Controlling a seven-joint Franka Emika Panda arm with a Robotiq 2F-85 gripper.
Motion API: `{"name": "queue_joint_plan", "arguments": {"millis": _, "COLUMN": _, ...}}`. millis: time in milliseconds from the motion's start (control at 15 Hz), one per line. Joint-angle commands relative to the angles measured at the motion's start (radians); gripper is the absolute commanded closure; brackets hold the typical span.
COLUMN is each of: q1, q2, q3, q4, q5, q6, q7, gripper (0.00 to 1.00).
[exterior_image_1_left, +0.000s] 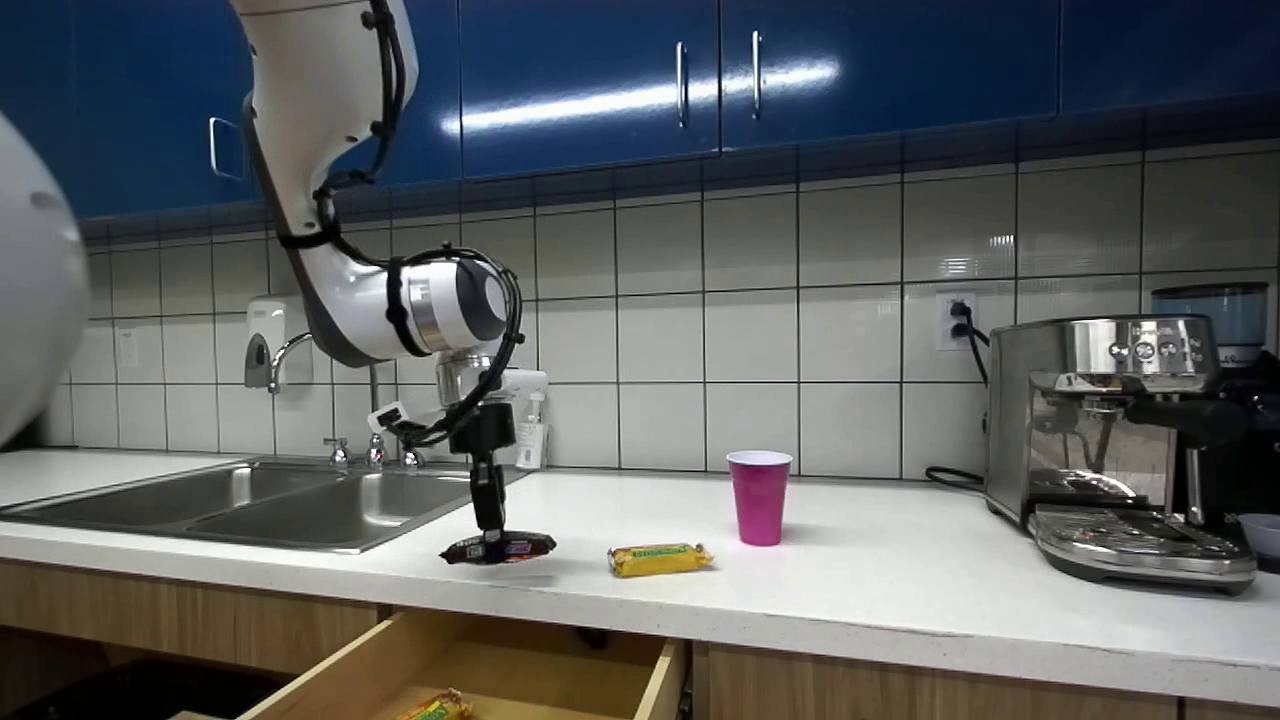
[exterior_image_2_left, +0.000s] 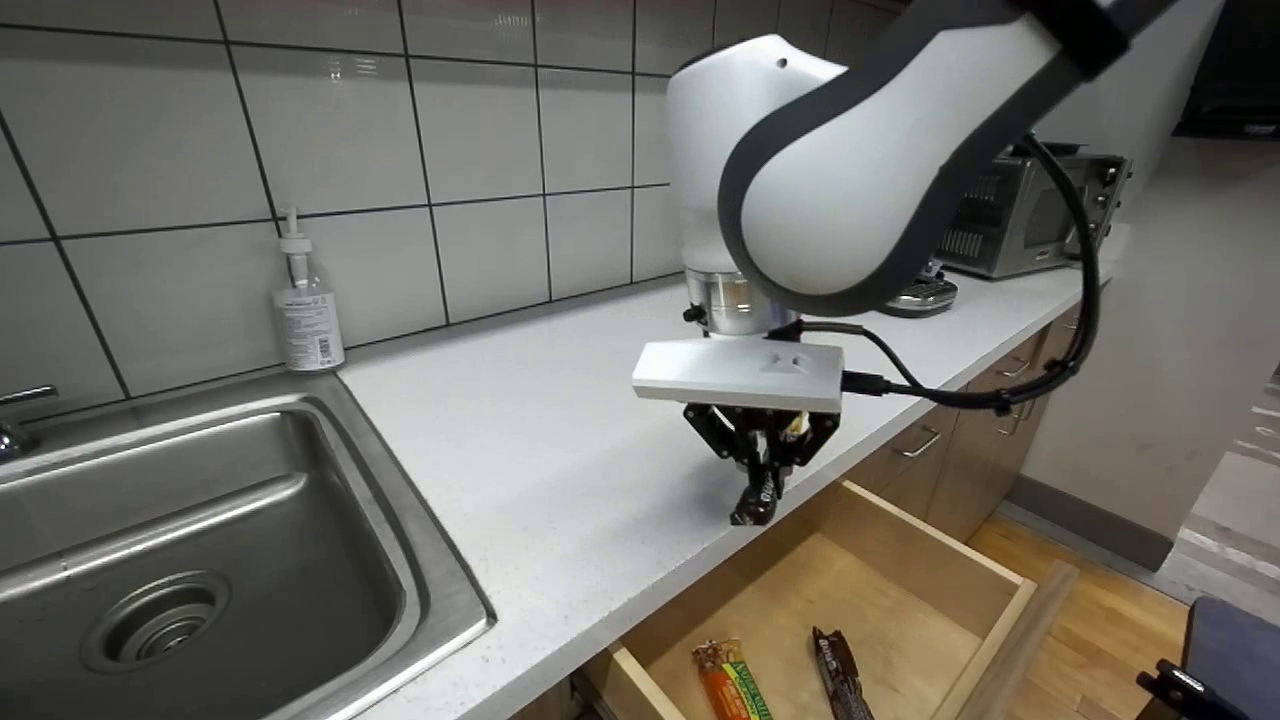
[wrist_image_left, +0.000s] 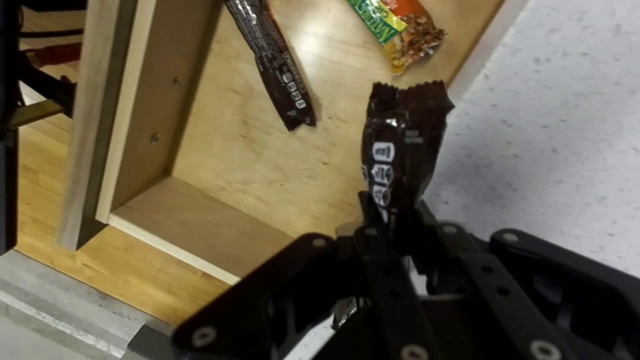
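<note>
Look at this, the hand (exterior_image_1_left: 491, 527) is clamped tight on one dark brown wrapped bar (wrist_image_left: 407, 142), pinching it so it hangs just above the front edge of the white surface (exterior_image_1_left: 880, 590), its free crimped end pointing to twelve o'clock in the wrist view! Directly below, at six o'clock from the hand in an exterior view, one wooden drawer (exterior_image_1_left: 540, 665) stands pulled out, and two bars lie inside, apart from each other: one long brown bar (wrist_image_left: 280, 70), at eleven o'clock from the hand in the wrist view, and one orange, yellow and green granola bar (wrist_image_left: 400, 32) up at twelve.

Swing to three o'clock in an exterior view, near the hand: one yellow-wrapped bar (exterior_image_1_left: 660, 560) lies flat on the surface, making four bars in sight! Further along three, one magenta cup (exterior_image_1_left: 760, 500) stands upright, and well beyond it sits one steel espresso machine (exterior_image_1_left: 1110, 440). Over at nine, one two-basin sink (exterior_image_1_left: 300, 510). In an exterior view, one pump bottle (exterior_image_2_left: 308, 325) stands between nine and ten against the tiled wall (exterior_image_2_left: 490, 130), with one toaster oven (exterior_image_2_left: 1030, 215) between one and two. High at twelve, blue cabinets (exterior_image_1_left: 590, 70) showing three handles (exterior_image_1_left: 682, 85)!
</note>
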Motion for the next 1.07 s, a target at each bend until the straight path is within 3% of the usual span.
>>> {"name": "queue_joint_plan", "arguments": {"millis": 0, "q1": -0.036, "q2": -0.117, "q3": 0.027, "q4": -0.159, "q5": -0.032, "q6": 0.043, "q7": 0.005, "gripper": 0.96}}
{"name": "queue_joint_plan", "arguments": {"millis": 467, "q1": -0.081, "q2": -0.208, "q3": 0.038, "q4": -0.336, "q5": -0.026, "q6": 0.087, "q7": -0.008, "gripper": 0.96}}
{"name": "queue_joint_plan", "arguments": {"millis": 1000, "q1": -0.129, "q2": -0.168, "q3": 0.048, "q4": -0.391, "q5": -0.008, "q6": 0.237, "q7": -0.062, "gripper": 0.96}}
